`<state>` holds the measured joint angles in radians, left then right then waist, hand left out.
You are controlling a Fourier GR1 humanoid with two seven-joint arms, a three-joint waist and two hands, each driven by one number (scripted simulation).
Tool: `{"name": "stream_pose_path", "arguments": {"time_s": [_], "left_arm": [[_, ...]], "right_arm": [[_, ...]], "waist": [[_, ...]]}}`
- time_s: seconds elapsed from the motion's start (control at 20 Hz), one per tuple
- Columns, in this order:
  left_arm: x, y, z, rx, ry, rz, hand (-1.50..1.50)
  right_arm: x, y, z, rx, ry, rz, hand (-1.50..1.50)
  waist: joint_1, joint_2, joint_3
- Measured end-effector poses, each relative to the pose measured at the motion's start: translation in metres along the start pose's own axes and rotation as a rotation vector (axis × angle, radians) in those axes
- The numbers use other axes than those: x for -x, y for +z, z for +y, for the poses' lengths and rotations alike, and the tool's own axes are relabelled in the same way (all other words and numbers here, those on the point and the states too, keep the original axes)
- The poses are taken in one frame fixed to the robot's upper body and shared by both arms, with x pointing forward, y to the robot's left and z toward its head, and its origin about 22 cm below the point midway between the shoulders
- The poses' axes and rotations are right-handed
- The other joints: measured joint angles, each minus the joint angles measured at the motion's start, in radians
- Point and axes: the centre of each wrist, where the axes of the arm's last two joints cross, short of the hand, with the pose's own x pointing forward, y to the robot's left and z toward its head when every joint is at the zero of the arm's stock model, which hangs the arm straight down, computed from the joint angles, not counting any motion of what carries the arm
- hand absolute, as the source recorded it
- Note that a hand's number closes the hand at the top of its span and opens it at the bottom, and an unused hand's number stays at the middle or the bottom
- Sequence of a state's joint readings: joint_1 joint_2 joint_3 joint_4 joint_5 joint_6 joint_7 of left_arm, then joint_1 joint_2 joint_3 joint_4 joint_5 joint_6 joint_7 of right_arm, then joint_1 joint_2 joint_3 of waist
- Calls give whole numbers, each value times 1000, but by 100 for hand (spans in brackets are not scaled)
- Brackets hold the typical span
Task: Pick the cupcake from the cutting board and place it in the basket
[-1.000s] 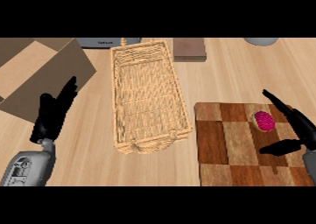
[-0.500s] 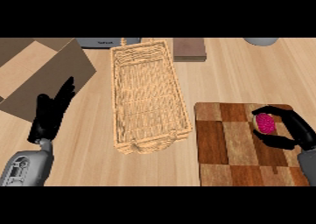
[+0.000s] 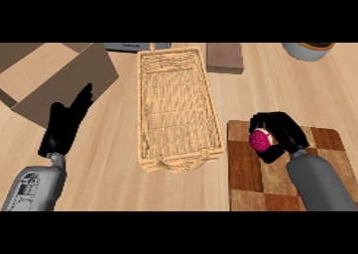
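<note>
Right black hand (image 3: 282,130) at 4 o'clock: fingers curled round the pink-frosted cupcake (image 3: 261,141), over the 11 o'clock corner of the checkered wooden cutting board (image 3: 247,173). Lifted or not, can't tell. Left black hand (image 3: 63,126) at 8 o'clock: fingers straight, holding nothing. Long woven wicker basket (image 3: 178,109) centre to 12 o'clock, just beside the board. Brown cardboard box (image 3: 61,79) at 10 o'clock.
</note>
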<state>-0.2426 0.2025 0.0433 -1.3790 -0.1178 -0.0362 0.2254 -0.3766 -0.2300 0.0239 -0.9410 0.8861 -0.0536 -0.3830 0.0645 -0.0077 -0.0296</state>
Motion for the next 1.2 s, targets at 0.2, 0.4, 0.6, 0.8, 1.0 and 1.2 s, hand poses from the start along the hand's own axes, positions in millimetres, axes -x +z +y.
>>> {"name": "stream_pose_path", "arguments": {"time_s": [0.2,0.4,0.6,0.8,1.0,1.2], "left_arm": [[-7,-3,-9,38,-13,-18,0],[-15,-8,-18,76,-24,-34,0],[-22,-12,-29,116,-24,-49,0],[-27,-16,-29,118,-40,-57,0],[-24,-18,-17,87,-67,-31,0],[-20,-17,-6,68,-54,-22,0]], "right_arm": [[-59,-36,22,-66,91,15,150],[-114,-65,27,-82,206,53,150],[-156,-83,19,-38,244,118,150],[-189,-94,0,48,183,182,150],[-225,-100,-30,185,84,194,150],[-265,-103,-63,338,0,189,150]], "waist": [[51,5,-2],[95,11,9],[133,17,21],[164,21,28],[176,18,30],[177,14,28]]}}
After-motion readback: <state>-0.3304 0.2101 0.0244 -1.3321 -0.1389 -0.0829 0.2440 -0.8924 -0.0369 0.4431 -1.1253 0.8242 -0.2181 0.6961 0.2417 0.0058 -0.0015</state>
